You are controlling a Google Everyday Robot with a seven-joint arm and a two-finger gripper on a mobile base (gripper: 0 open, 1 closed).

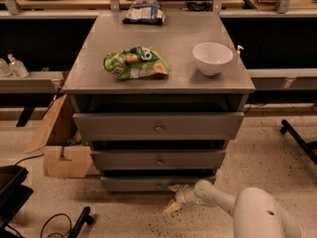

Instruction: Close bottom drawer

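Camera view looks down at the front of a grey cabinet (158, 33) with three drawers. Bottom drawer (133, 184) sits lowest, just above the floor (277, 157), with its knob (159, 185) at centre. Dark strip shows between its front and the middle drawer (158, 159) above. Can't tell how far out it stands

Gripper (172, 197) is low at the cabinet foot, just right of the knob. Fingers are spread: the upper one (175, 187) is at the drawer front, touching or nearly so, can't tell which. The lower one (171, 208) points down over the floor. Nothing between them. White arm (220, 198) comes in from the lower right corner, reaching left toward the drawer

Top drawer (158, 126) also has a dark gap above its front, under the cabinet top

On the cabinet top:
- green bag (136, 62), left of centre, lying flat
- white bowl (212, 57), right side, upright, well apart from the green bag
- blue bag (144, 12), at the back edge

Cardboard box (62, 150) is on the floor against the cabinet's left side. Two clear bottles (14, 66) stand on a shelf at far left. Black cable (57, 224) lies on the floor at bottom left
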